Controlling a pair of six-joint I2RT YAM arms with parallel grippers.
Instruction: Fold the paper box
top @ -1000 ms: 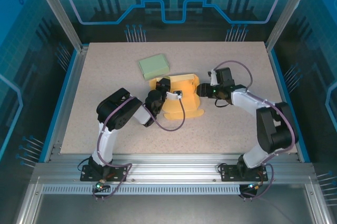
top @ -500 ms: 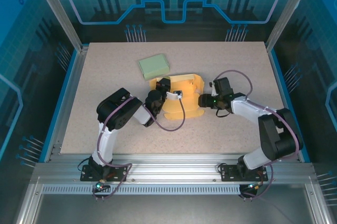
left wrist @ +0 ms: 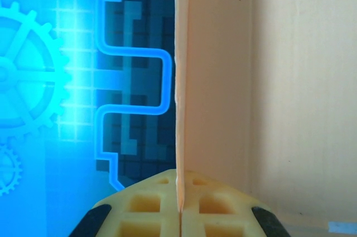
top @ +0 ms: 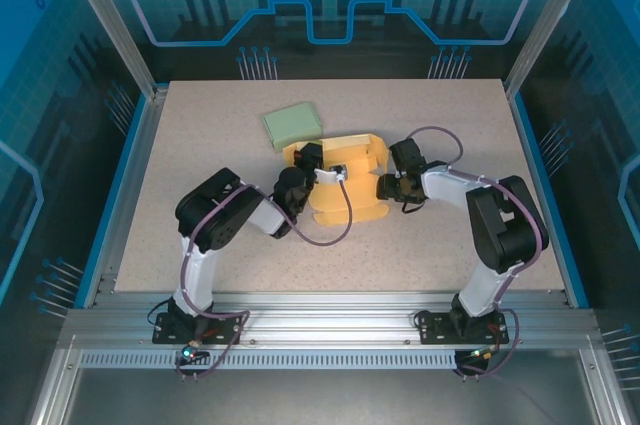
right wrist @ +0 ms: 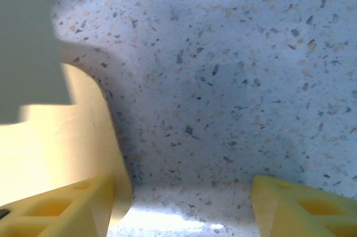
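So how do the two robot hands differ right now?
The left hand is shut, pinching a wall of the yellow paper box; the right hand is open, holding nothing. The left hand looks past the wall; the right hand looks down at the speckled table. Both have yellow fingers.

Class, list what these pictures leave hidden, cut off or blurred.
1. Top view: left claw tips, hidden under its own body, against the box.
2. Left wrist view: most of the box, cut off by the frame.
3. Right wrist view: grey shape, too blurred to name.
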